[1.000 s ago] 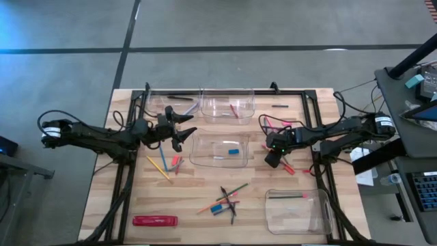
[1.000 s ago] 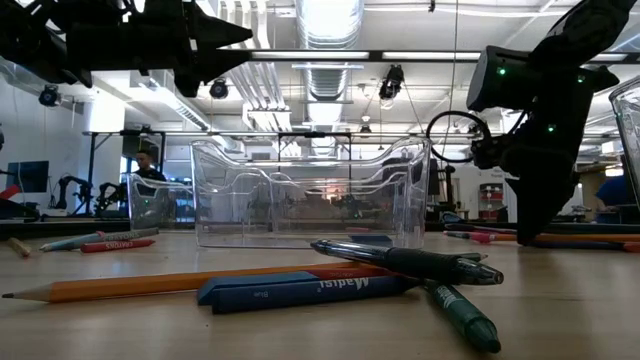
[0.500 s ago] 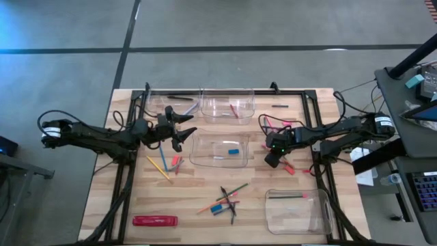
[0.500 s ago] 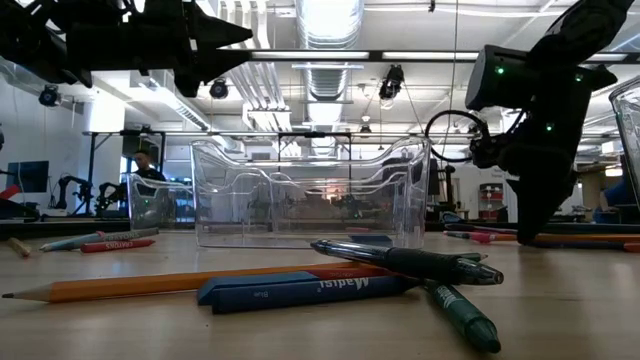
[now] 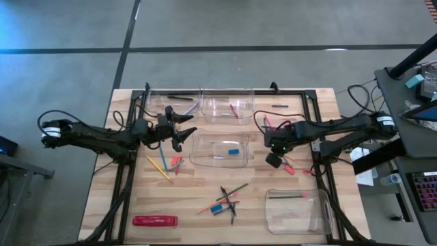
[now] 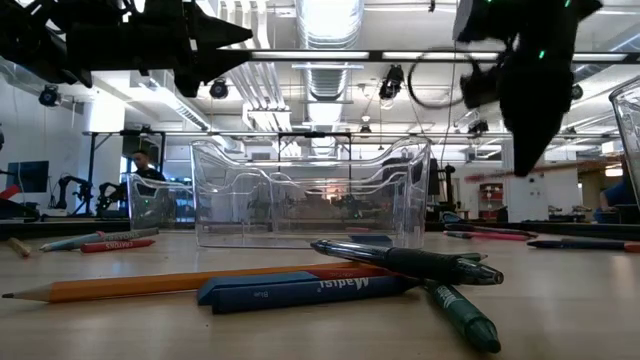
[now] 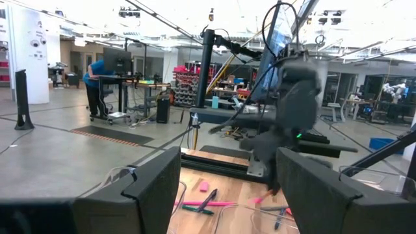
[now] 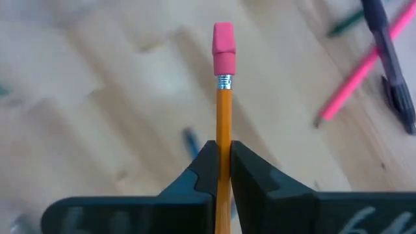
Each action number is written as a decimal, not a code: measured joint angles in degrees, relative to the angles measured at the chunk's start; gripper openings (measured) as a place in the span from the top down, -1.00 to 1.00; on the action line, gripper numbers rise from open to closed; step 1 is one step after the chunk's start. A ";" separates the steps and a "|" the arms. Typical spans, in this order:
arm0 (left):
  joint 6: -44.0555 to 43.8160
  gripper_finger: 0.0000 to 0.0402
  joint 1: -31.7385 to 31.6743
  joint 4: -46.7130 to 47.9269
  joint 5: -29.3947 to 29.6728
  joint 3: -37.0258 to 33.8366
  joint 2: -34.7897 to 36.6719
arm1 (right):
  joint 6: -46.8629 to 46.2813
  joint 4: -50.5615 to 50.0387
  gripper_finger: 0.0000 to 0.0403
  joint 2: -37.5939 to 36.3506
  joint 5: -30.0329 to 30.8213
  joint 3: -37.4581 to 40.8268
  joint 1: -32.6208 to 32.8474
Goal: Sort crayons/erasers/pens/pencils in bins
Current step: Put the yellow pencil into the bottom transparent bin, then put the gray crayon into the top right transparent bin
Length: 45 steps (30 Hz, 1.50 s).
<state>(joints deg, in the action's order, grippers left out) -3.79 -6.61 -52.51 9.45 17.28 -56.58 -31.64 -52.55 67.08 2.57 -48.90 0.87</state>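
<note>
My right gripper (image 5: 273,160) is shut on an orange pencil (image 8: 223,110) with a pink eraser end (image 8: 223,49), held above the table between the middle bin (image 5: 220,160) and the near-right bin (image 5: 298,217). It also shows high up in the low view (image 6: 520,160). My left gripper (image 5: 181,128) hangs open and empty above the table by the far-left bin (image 5: 171,102); its fingers stand wide apart in the left wrist view (image 7: 227,195). A blue eraser (image 5: 233,151) lies in the middle bin. My right gripper pinches the pencil's shaft (image 8: 223,133) between its two fingers, which come from above and lie across it. The eraser end sticks out beyond the fingers. The pencil is lifted clear of the table.
Pens, pencils and crayons lie heaped near the front middle (image 5: 225,198). More pencils lie left of the middle bin (image 5: 162,164). Pink and dark sticks lie by my right arm (image 5: 273,123). A red flat pack (image 5: 155,221) lies front left. A far-middle bin (image 5: 227,102) holds a red stick.
My right gripper has risen from the table with the orange pencil, which now hangs clear of the wood; in the low view it has climbed well above where it stood. It has closed.
</note>
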 joint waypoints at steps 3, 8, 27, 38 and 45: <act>0.01 -0.18 0.00 0.00 -0.01 0.00 -0.01 | -1.47 -0.89 0.91 -2.55 -0.08 -2.36 6.60; 0.00 -0.18 0.00 0.02 0.00 0.00 -0.02 | -12.01 -0.33 0.91 -6.03 0.46 -5.50 19.33; -1.90 -0.18 0.04 0.53 0.00 0.00 -0.02 | -36.08 5.44 0.63 7.40 2.21 -4.93 46.48; -3.39 -0.18 1.60 1.05 -2.41 -0.02 -0.02 | -38.25 5.47 0.21 7.59 3.66 -5.56 46.09; -3.01 -0.18 7.33 1.05 -2.71 -0.04 -0.02 | -35.17 5.62 0.09 7.22 9.90 -10.80 45.87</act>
<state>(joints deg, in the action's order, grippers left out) -6.81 0.72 -51.46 6.74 17.23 -56.60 -66.81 -46.94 74.30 12.47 -59.70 46.74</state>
